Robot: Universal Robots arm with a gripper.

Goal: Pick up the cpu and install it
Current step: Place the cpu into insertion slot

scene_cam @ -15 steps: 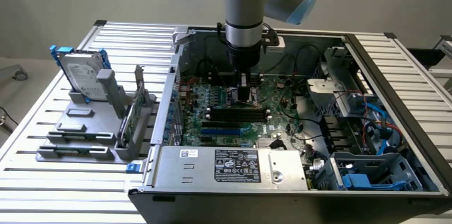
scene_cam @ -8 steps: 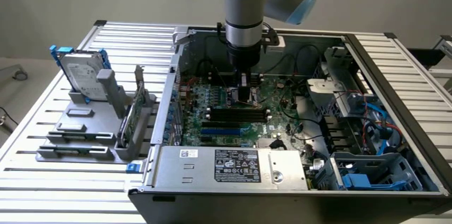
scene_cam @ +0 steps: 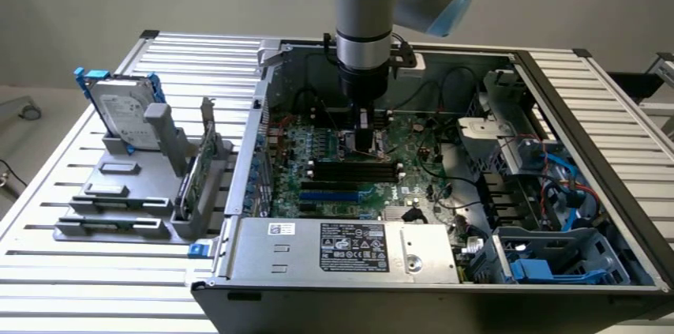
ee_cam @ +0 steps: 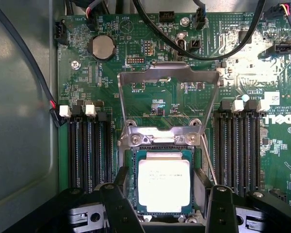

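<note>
The cpu (ee_cam: 164, 185), a small square chip with a silver-grey top, lies flat in the motherboard socket (ee_cam: 199, 167). The socket's metal load plate (ee_cam: 168, 73) stands swung up behind it. My gripper (ee_cam: 167, 213) is open low over the chip. Its black fingers (ee_cam: 117, 206) stand on either side of the chip, the other one with a clear gap to the chip's edge. In the exterior view the gripper (scene_cam: 364, 135) reaches straight down into the open computer case (scene_cam: 589, 105), close over the green motherboard (scene_cam: 421, 176).
Black memory slots (ee_cam: 89, 150) flank the socket on both sides, and black cables (ee_cam: 203, 53) loop across the board beyond it. A power supply box (scene_cam: 337, 247) fills the case's near edge. On the exterior view's left, a hard drive with blue rails (scene_cam: 121, 109) stands on a grey rack.
</note>
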